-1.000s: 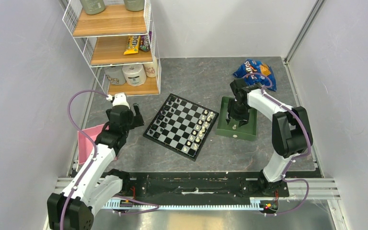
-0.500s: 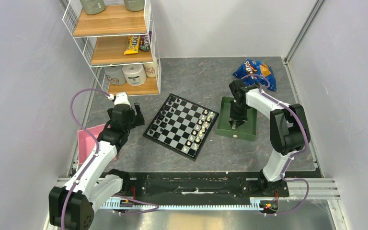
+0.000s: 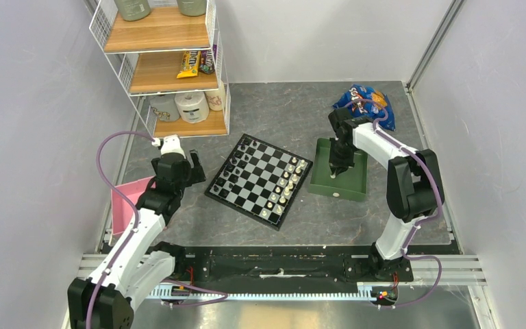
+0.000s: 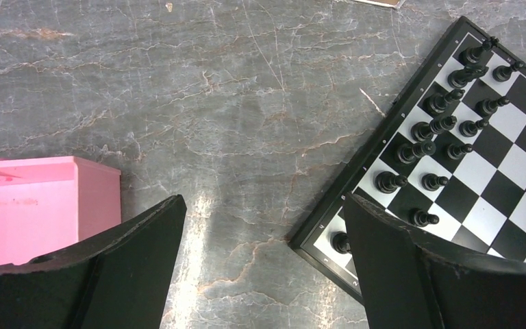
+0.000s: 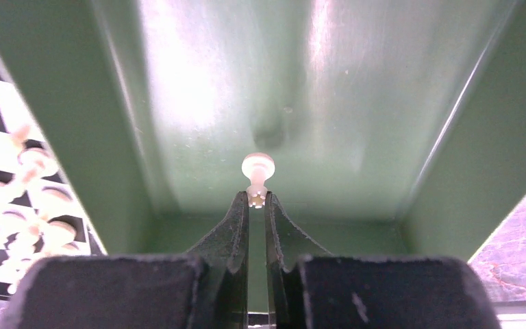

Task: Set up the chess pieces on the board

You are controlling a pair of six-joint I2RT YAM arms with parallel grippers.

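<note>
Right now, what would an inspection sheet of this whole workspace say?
Surface: grey marbled table, no spills seen.
Job's things: board with white chess pieces along its right side and black pieces along its left; one white piece in the green tray.
Clutter: pink box, blue chip bag.
Grippers: left gripper open over bare table; right gripper shut on the white piece in the tray.
Cables: purple cables looped along both arms, clear of the board.
Surroundings: wire shelf rack with paper rolls and snacks; white walls.
</note>
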